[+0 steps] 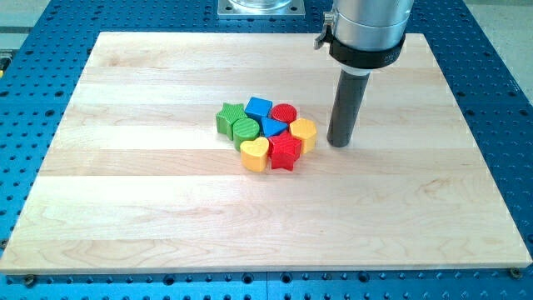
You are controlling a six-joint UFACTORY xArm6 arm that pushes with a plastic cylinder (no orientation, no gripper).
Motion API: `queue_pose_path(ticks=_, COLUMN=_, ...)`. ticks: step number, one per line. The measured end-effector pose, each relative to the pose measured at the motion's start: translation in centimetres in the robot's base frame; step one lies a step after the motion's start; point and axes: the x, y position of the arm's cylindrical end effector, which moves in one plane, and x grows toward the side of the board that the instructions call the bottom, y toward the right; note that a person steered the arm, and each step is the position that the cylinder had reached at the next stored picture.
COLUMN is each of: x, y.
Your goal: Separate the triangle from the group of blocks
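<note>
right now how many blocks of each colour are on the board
green: 2, the green star and green cylinder
blue: 2, the blue cube and blue triangle
red: 2, the red cylinder and red star
yellow: 2, the yellow heart and yellow hexagon
total: 8

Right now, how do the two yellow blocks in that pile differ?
The yellow heart lies at the cluster's bottom edge, left of the red star; the other yellow block, roughly hexagonal, sits on the view's right side. That one is nearer my tip; the heart is farther. Both share colour and similar size.
</note>
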Motion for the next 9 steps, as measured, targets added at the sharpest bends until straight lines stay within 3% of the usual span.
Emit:
queue_pose_path(ticks=7, x=-0.2, y=0.1)
queue_pose_path(ticks=8, x=-0.7, y=-1.8)
queue_pose_path(ticks=9, x=1.4, y=-7.6)
